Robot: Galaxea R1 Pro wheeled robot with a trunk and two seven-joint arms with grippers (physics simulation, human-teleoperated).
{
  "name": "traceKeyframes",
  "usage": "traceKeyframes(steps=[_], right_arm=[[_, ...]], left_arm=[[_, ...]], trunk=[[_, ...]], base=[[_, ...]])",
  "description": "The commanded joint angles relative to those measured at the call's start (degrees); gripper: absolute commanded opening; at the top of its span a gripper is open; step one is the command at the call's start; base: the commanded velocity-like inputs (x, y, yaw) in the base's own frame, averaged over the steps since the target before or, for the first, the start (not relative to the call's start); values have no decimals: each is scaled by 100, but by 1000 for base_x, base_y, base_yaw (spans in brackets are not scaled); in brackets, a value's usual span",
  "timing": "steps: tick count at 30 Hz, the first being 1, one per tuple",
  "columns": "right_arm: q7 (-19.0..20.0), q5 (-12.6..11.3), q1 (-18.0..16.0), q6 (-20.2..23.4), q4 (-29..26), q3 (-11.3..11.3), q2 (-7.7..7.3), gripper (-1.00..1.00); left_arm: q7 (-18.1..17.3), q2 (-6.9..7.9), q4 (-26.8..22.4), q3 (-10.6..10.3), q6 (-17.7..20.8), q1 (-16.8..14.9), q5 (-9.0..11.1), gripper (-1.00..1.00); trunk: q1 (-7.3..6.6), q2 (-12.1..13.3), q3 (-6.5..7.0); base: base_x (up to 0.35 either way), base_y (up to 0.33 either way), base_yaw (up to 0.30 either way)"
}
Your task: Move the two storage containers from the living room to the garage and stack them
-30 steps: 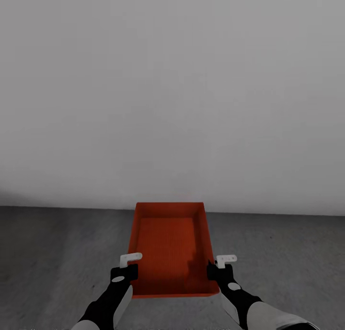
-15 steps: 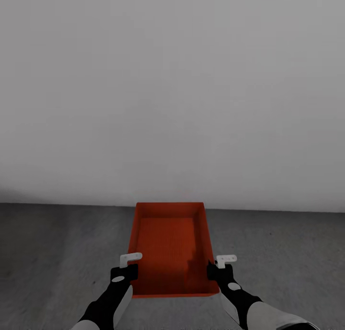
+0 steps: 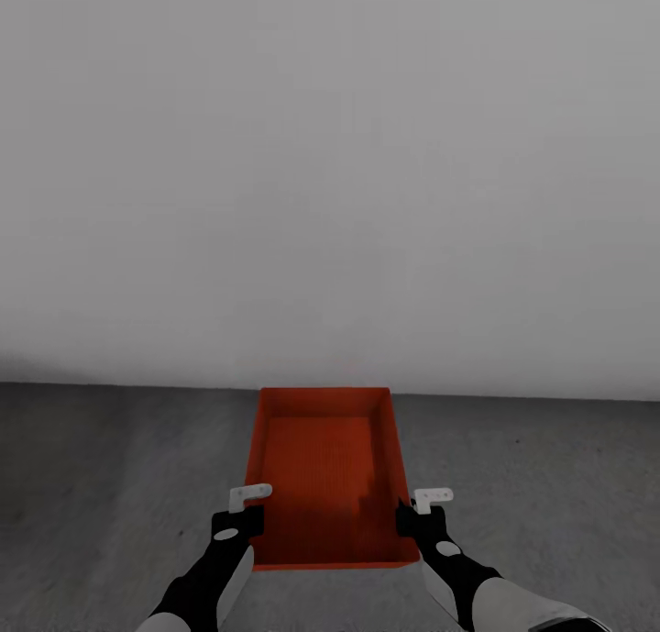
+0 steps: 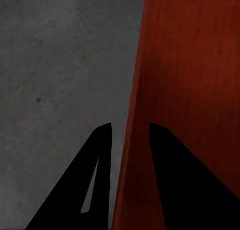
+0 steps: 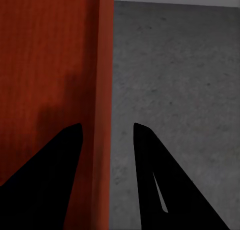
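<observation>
Fingers [image 4: 102, 155] astride container [image 3: 323, 467] wall, clear in wrist views.

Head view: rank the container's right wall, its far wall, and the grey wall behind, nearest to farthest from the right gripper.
1. Right wall of the storage container: the right gripper straddles it.
2. Far wall: at the container's end, ahead.
3. Grey wall: beyond the container.

An orange-red, topless, rectangular bin [image 3: 321, 471] with a finely ribbed bottom is held level above the dark grey speckled floor [image 3: 110, 467], long axis running near to far, empty inside. Its far end lies close to the pale grey wall [image 3: 330, 173]. Whether it touches the floor is hard to tell.
</observation>
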Motion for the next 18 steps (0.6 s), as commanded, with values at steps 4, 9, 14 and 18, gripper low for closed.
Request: traceKeyframes(steps=[4,9,14,18], right_arm=[[-4,-61,-3,-16,9,-351,-16,-100],[0,-61,-3,-16,8,-350,-16,-100],[0,-61,-3,-16,11,-351,-16,-100],[0,-61,-3,-16,7,-351,-16,-100]], left_arm=[[-25,9,-39,1,17,-5,114,-100],[-25,9,-40,1,16,-7,114,-100],[-18,9,-40,1,16,-4,114,-100],[-17,9,-40,1,16,-4,114,-100]], trunk=[[0,-4,-42],[0,-4,-87],[0,-4,-133],[0,-4,-169]], base=[[0,0,0],[0,0,0],[0,0,0],[0,0,0]])
